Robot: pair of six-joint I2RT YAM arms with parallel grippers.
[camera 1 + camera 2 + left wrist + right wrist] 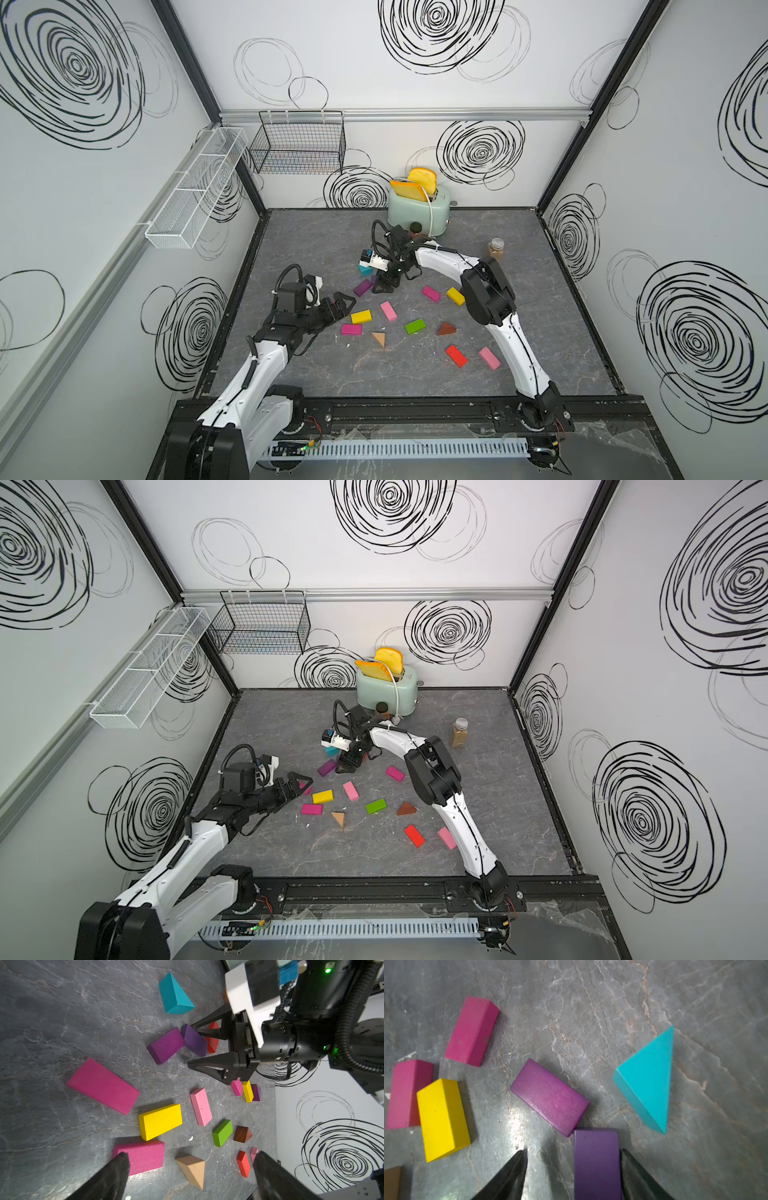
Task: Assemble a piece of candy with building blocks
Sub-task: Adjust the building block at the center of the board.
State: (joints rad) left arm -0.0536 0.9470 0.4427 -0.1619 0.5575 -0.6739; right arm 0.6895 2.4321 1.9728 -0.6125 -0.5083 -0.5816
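Building blocks lie scattered on the grey table (291, 257). My right gripper (573, 1150) points down over a dark purple block (597, 1163) that stands between its jaws. One finger (633, 1169) touches the block and the other stands apart from it, so the gripper is open. A magenta-purple brick (550, 1097) and a teal wedge (648, 1080) lie just beyond. In both top views this gripper (386, 286) (348, 766) is at mid-table. My left gripper (347, 305) (191, 1154) hovers open and empty near a magenta brick (143, 1155) and a tan wedge (193, 1167).
A yellow brick (361, 316), a pink brick (388, 311), a green brick (414, 326), a brown wedge (446, 329) and a red brick (456, 356) lie between the arms. A mint toaster (419, 205) and a spice jar (496, 249) stand at the back.
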